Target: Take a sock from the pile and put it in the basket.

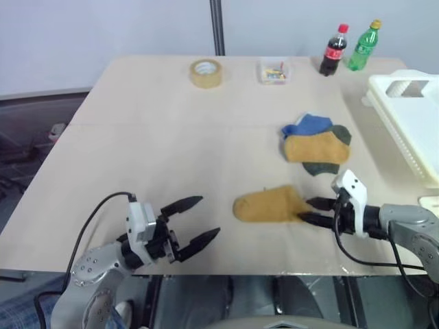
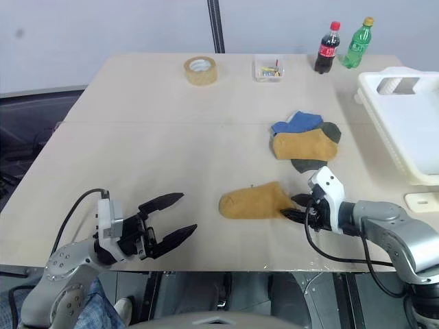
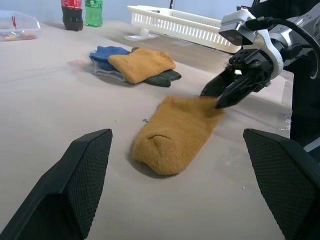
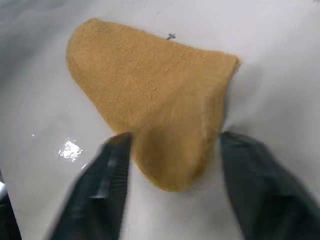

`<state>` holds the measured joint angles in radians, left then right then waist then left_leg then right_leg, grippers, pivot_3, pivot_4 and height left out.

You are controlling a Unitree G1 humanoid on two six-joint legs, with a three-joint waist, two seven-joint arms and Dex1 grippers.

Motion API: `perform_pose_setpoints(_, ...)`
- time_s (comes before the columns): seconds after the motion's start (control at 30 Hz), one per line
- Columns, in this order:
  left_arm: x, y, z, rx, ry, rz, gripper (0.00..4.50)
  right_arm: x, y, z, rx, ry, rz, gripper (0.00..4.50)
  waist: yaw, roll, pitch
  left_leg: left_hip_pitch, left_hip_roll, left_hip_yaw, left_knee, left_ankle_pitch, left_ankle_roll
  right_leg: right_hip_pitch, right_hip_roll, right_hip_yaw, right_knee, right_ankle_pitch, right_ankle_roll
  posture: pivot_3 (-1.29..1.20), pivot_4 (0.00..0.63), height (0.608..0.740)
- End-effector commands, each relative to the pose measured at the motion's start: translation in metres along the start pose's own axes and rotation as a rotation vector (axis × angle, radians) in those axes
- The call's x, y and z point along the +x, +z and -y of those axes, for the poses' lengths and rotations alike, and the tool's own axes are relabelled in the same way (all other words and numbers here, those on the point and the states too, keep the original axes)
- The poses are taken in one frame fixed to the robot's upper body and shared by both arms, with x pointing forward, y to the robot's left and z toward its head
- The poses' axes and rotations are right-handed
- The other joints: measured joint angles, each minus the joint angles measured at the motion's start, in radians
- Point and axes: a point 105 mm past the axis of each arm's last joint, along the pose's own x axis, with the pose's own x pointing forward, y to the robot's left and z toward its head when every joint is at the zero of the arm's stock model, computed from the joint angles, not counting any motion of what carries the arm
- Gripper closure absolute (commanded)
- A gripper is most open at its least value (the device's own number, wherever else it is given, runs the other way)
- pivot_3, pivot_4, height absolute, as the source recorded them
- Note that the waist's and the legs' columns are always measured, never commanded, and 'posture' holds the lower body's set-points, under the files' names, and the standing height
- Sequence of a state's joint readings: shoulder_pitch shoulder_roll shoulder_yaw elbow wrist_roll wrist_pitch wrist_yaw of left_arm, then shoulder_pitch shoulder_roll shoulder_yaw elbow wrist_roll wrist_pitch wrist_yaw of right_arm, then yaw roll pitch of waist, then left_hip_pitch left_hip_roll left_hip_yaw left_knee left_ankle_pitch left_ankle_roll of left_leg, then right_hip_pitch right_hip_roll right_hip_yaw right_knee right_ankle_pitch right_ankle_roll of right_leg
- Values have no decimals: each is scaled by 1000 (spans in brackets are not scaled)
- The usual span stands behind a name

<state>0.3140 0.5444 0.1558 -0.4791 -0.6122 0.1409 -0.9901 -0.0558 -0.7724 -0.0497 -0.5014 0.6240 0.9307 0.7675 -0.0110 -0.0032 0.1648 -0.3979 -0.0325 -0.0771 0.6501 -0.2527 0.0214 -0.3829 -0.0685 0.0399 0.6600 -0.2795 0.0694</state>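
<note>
The right hand [image 1: 317, 211] is seen low over the counter [image 1: 151, 157] with its two fingers spread to either side of the open end of a lone mustard sock [image 1: 269, 204]; in the right wrist view the cuff lies between the fingers, just let go; for a clean release, the fingers should be opened a little further, clear of the cuff, before the hand moves away, so that the sock is not merely dragged along the surface; the forearm comes in from the right edge, the hand pointing down and toward the left; the left hand [image 1: 193, 223] is held level above the near left part of the counter, fingers spread wide and holding nothing; the pile [image 1: 314, 145] lies beyond the lone sock, near but apart from it; the basket [image 1: 409, 116] stands at the far right edge, well apart from the right hand, so a long carry is judged to be needed
</note>
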Motion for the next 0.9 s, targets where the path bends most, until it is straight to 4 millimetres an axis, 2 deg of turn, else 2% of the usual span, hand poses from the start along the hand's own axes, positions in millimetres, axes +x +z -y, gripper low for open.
perform_pose_setpoints(0.03,-1,8,-1,29,-5,30,0,-12,22,-2,-97,12,97,1771,0,0,0,0,0,0,0,0,0,0,0,0,0,0,0,0,150,738)
perform_pose_setpoints(0.13,1,11,-3,43,-3,49,0,-16,38,9,-161,-36,178,1771,0,0,0,0,0,0,1,0,0,1,0,0,0,0,0,0,150,738)
perform_pose_setpoints(0.27,6,25,-13,79,26,125,0,-1,65,30,-254,-170,272,1771,-3,-1,1,2,1,0,2,0,0,2,2,0,0,0,0,0,150,738)
perform_pose_setpoints(0.33,9,33,-18,93,42,161,0,10,69,36,-333,-215,257,1771,-3,-1,1,2,1,0,2,0,0,2,2,0,0,0,0,0,150,738)
perform_pose_setpoints(0.47,13,40,-22,121,42,179,0,39,78,60,-455,-345,209,1771,-3,-1,1,1,1,0,2,0,0,1,2,0,0,0,0,0,150,738)
perform_pose_setpoints(0.67,13,40,-22,125,43,176,0,64,90,75,-479,-416,215,1771,-2,-1,1,-1,0,0,1,0,-1,-2,2,1,1,0,0,0,150,738)
perform_pose_setpoints(0.77,12,38,-20,124,44,167,0,69,93,81,-522,-437,211,1771,-3,-1,1,-1,0,1,1,0,-1,-2,2,1,1,0,0,0,150,738)
perform_pose_setpoints(0.9,11,37,-21,122,52,164,0,69,92,82,-527,-438,218,2939,-4,-1,1,-1,0,0,1,0,-1,-2,2,1,1,0,0,0,150,738)
